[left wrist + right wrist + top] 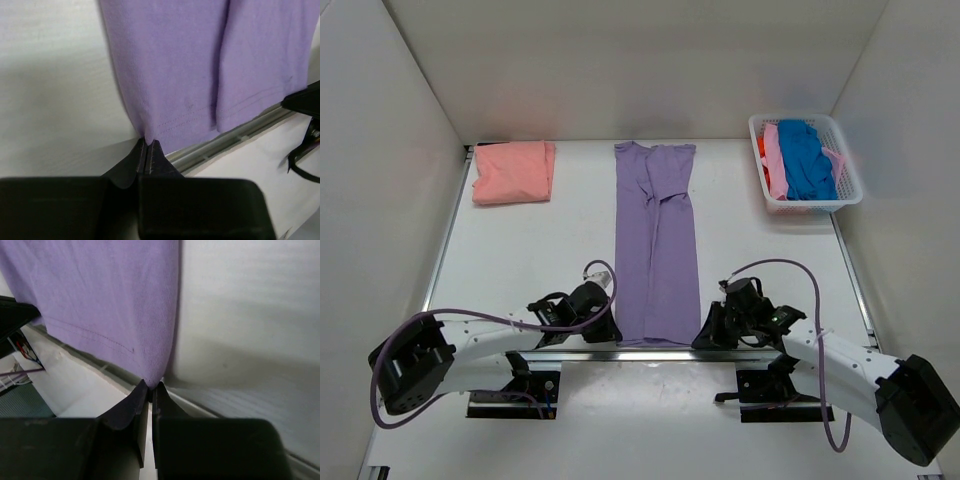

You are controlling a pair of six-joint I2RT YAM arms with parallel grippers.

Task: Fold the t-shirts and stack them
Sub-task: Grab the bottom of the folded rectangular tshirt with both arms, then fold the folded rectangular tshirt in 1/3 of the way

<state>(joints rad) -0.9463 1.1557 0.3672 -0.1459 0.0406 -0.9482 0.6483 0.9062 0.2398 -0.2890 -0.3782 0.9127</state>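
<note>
A lavender-purple t-shirt [657, 245] lies as a long narrow strip down the middle of the table, sleeves folded in, hem at the near edge. My left gripper [149, 140] is shut on the hem's near-left corner [150, 131]. My right gripper [152, 384] is shut on the near-right corner [152, 371]. In the top view both grippers, left [611, 322] and right [704, 335], sit at the shirt's bottom corners. A folded salmon-pink t-shirt [513, 171] rests at the far left.
A white lattice basket [806, 163] at the far right holds blue, pink and orange t-shirts. A metal rail [655, 353] runs along the table's near edge under the hem. White walls enclose the table on three sides.
</note>
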